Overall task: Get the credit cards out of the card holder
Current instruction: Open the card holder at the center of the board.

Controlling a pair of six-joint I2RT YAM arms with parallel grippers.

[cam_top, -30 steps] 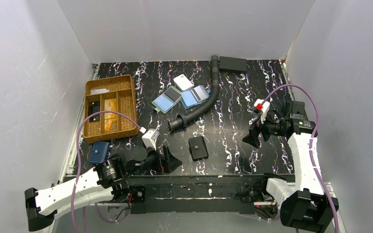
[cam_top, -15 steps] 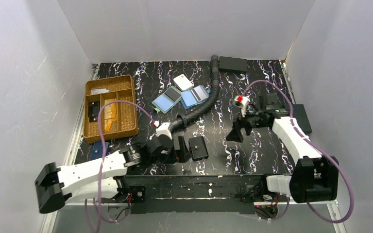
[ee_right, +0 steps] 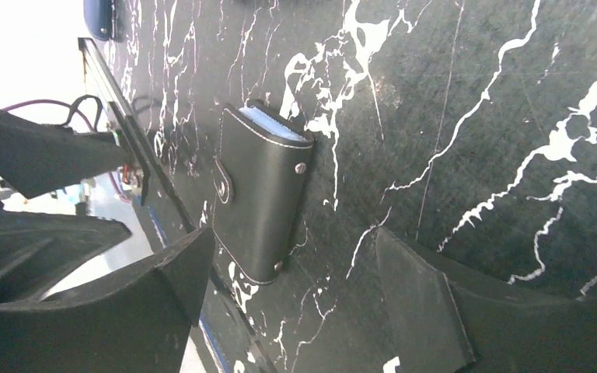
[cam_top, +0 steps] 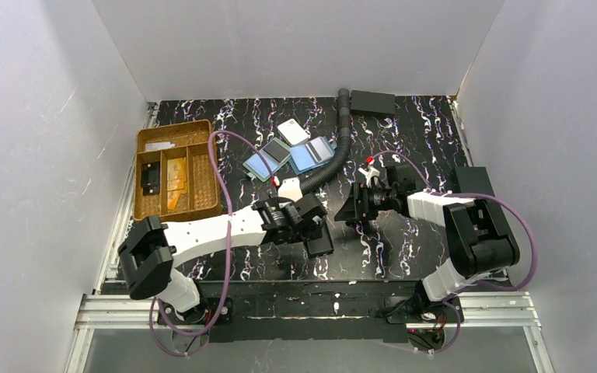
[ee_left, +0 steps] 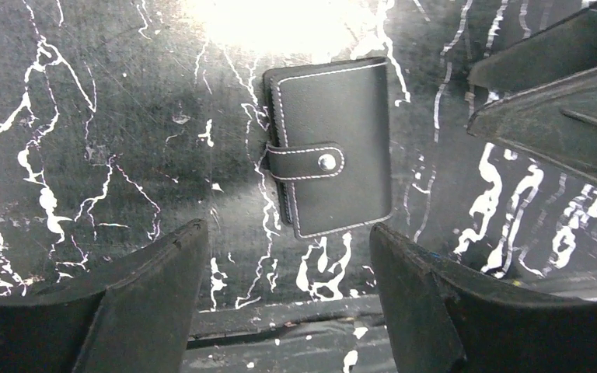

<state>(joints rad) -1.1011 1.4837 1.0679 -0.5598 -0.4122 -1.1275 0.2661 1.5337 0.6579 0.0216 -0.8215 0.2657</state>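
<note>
My left jaws and right jaws both gape wide; the strapped-shut black card holder (ee_left: 330, 159) lies untouched on the counter (ee_left: 85, 116) between each pair.

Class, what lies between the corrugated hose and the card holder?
The left gripper, between hose and card holder, seen in the top external view.
</note>
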